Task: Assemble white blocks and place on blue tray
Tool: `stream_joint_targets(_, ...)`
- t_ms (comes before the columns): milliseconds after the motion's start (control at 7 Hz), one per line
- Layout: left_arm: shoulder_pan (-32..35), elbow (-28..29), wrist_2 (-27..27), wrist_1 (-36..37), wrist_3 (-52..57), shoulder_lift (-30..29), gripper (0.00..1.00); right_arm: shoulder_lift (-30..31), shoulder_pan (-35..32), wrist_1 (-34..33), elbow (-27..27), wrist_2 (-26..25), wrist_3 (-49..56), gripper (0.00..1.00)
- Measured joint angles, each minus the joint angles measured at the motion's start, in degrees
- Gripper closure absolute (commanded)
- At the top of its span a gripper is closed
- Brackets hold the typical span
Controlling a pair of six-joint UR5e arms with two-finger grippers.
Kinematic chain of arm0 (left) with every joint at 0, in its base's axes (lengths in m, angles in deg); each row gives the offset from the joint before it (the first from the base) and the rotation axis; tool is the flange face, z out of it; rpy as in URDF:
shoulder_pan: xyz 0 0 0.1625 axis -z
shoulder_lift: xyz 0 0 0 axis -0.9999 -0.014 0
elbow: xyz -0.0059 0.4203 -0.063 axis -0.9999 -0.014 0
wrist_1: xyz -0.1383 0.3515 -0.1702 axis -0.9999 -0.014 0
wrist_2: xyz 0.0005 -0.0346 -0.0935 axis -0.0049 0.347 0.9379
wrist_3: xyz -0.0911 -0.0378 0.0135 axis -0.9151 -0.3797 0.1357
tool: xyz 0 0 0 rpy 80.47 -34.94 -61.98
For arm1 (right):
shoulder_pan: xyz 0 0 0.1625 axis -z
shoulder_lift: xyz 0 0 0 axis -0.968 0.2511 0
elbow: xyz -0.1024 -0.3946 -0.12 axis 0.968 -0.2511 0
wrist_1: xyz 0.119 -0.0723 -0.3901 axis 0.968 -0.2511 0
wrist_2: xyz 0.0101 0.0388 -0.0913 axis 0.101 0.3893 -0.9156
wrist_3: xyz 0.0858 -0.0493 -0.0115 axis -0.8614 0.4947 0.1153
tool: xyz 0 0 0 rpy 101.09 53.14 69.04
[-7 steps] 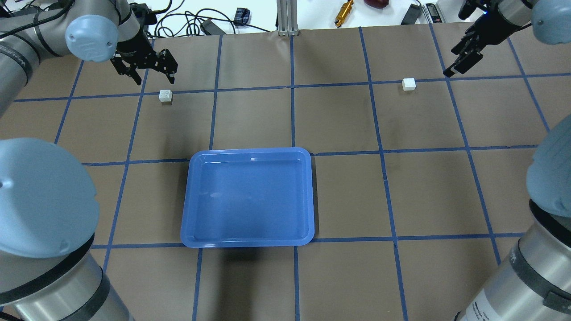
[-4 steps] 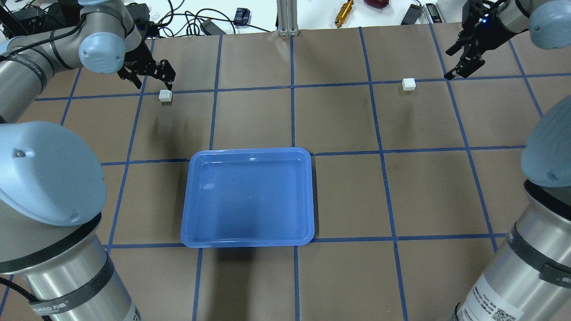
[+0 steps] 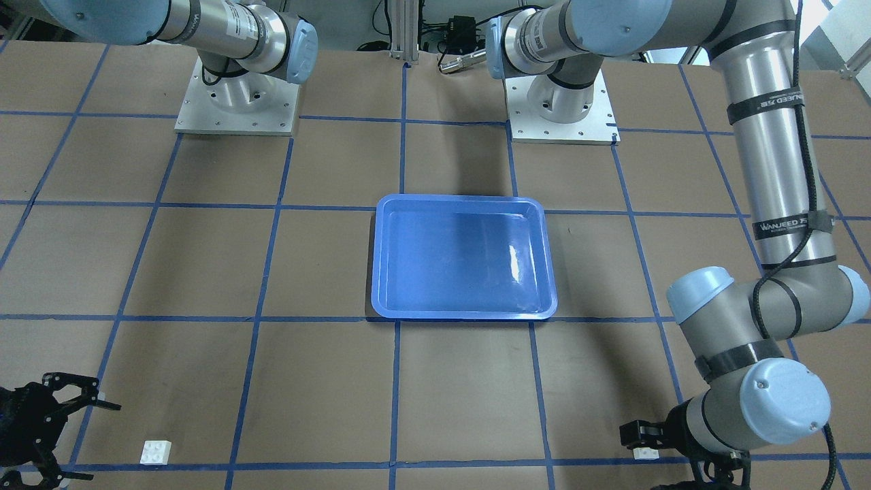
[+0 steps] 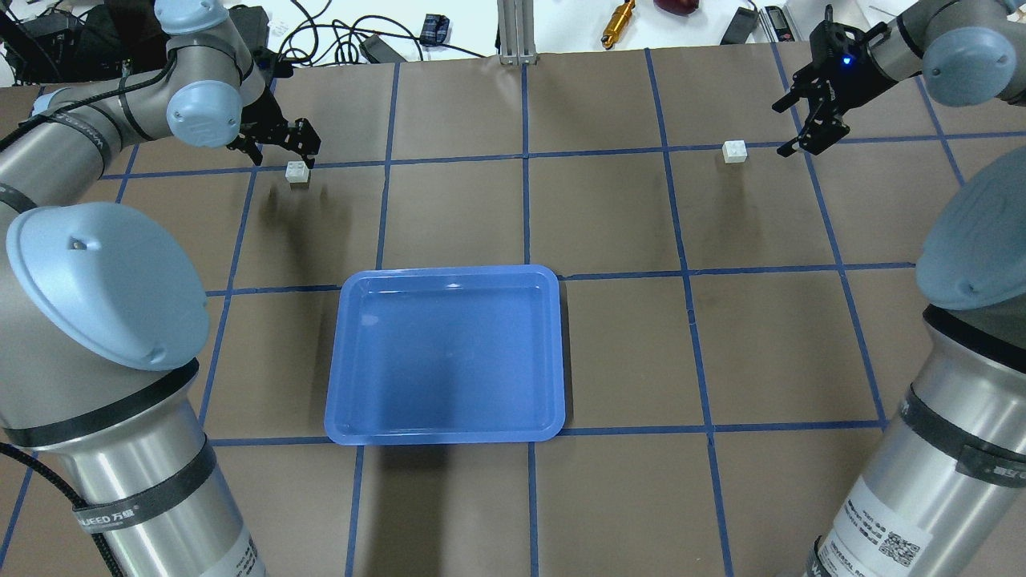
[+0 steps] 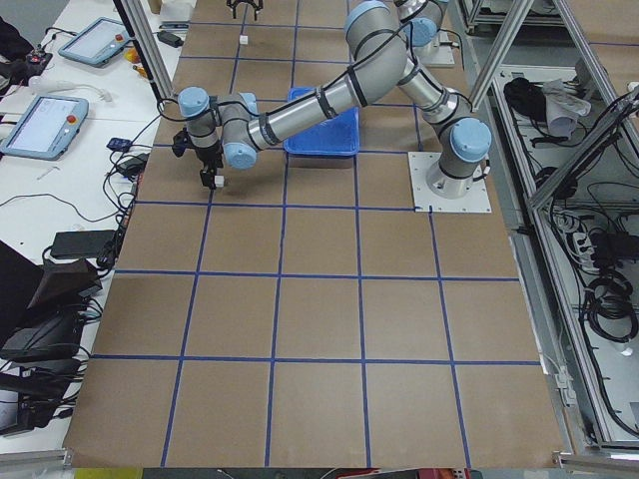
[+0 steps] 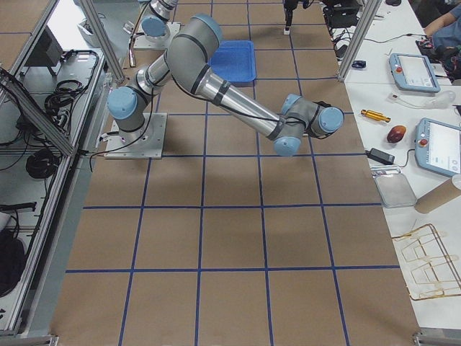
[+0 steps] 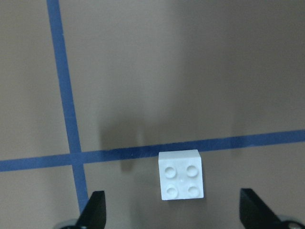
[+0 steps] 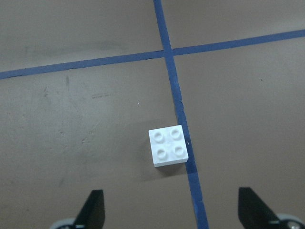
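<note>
Two white blocks lie apart on the brown table. The left white block [image 4: 298, 171] [image 7: 181, 181] sits just below a blue tape line, and my left gripper [image 4: 284, 159] [image 7: 174, 212] hovers right over it, open, with the block between the fingers' lines. The right white block [image 4: 734, 151] [image 8: 167, 146] [image 3: 156, 452] lies on a tape line. My right gripper [image 4: 781, 130] [image 8: 172, 210] [image 3: 95, 442] is open and empty, a little to the block's right. The blue tray [image 4: 449, 273] [image 3: 463, 199] sits empty at the table's middle.
Cables, a brass tool [image 4: 618, 22] and small devices lie beyond the table's far edge. An aluminium post [image 4: 517, 32] stands at the far middle. Blue tape lines form a grid on the table.
My left gripper has come down and toward the left block, now just over it. My right gripper has moved left, closer to the right block. Blocks and tray have not moved.
</note>
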Motion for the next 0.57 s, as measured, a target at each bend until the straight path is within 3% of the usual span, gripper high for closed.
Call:
stream_joint_targets(286, 0.0, -0.3, 0.2, 0.0, -0.4, -0.6, 0.03, -1.5, -0.2, 0.0, -0.1, 0.2, 2.7, 0.00)
stream_joint_targets(571, 0.1, -0.8, 0.3, 0.0, -0.8, -0.8, 0.14, -2.4, -0.5, 0.1, -0.1, 0.3, 3.3, 0.00)
